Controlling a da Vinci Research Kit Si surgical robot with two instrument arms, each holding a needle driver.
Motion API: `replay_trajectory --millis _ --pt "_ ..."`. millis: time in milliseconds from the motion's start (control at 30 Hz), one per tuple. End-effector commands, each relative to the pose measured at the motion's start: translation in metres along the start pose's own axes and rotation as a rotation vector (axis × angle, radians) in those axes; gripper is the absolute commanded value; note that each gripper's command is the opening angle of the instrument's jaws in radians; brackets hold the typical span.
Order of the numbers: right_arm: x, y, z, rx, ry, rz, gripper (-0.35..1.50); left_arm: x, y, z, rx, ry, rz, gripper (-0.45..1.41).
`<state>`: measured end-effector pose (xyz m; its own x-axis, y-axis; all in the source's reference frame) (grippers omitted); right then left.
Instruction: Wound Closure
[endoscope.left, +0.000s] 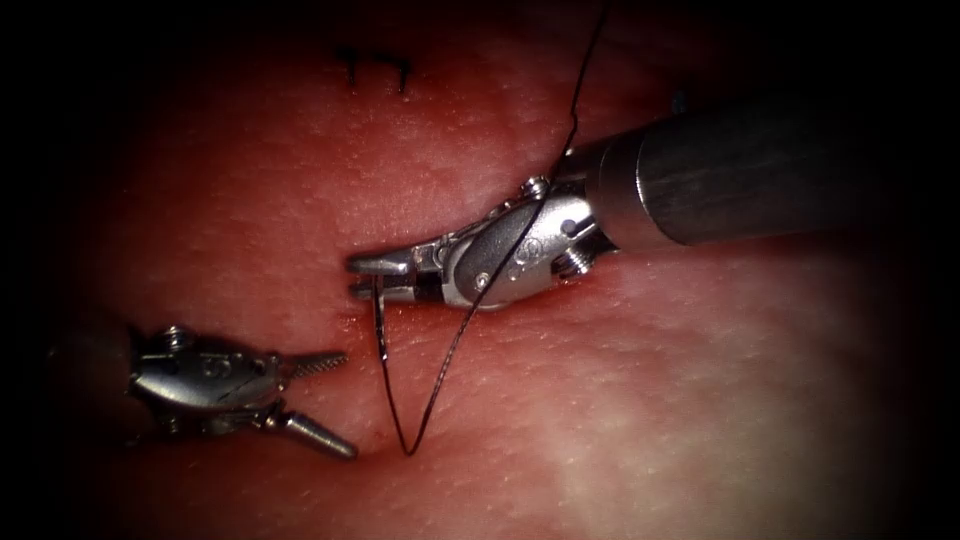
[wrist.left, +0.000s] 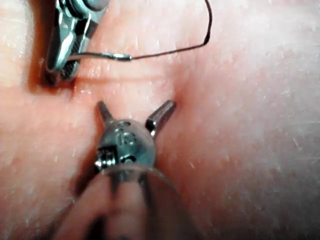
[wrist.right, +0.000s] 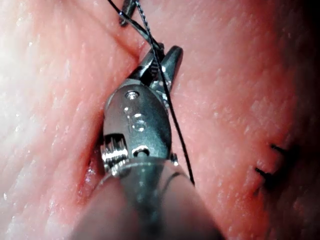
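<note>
While your right hand (endoscope.left: 365, 277) is clamping needle (endoscope.left: 380, 325) near its swaged end beside cut (endoscope.left: 330, 300), your left hand (endoscope.left: 325, 400) is gaping, holding nothing. Thread (endoscope.left: 500, 270) is draping over right wrist; you are risking snag, needle twisting.

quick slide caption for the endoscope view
Right tool grips the needle near one end above the tissue, thread draped over it; left tool open, empty.
</note>
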<state>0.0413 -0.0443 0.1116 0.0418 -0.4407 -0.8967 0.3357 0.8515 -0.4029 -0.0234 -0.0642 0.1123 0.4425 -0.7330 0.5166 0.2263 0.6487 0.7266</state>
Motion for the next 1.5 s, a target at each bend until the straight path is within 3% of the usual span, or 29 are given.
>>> replay_trajectory --millis 33,233,467,700,933,1100,1267,1500 --pt "-0.0004 -0.0011 0.0011 0.015 -0.004 -0.018 -0.35 0.0008 -0.0005 0.0006 0.003 0.001 -0.002 0.70" --pt "-0.0018 -0.0023 0.0010 0.001 -0.045 -0.025 -0.35 0.0008 -0.0005 0.0006 0.003 0.001 -0.002 0.70" --pt "-0.0042 -0.0041 -0.0010 -0.006 -0.074 0.092 -0.35 0.0009 -0.0005 0.0006 0.003 0.001 -0.002 0.70" --pt "-0.0053 -0.0051 -0.0004 -0.013 -0.066 0.198 -0.35 0.0008 -0.0005 0.0006 0.003 0.001 -0.002 0.70" --pt "-0.0036 -0.0030 -0.0011 -0.068 -0.032 0.228 -0.35 0.0008 -0.0005 0.0006 0.003 0.001 -0.002 0.70" --pt "-0.0009 -0.0014 0.0013 -0.078 -0.022 0.212 -0.35 0.0008 -0.0005 0.0007 0.003 0.001 -0.003 0.70" --pt "-0.0004 -0.0012 0.0026 -0.081 -0.009 0.206 -0.35 0.0008 -0.0005 0.0007 0.003 0.001 -0.002 0.70" --pt "-0.0014 -0.0020 0.0020 -0.082 -0.019 0.209 -0.35 0.0008 -0.0005 0.0007 0.003 0.001 -0.002 0.70"
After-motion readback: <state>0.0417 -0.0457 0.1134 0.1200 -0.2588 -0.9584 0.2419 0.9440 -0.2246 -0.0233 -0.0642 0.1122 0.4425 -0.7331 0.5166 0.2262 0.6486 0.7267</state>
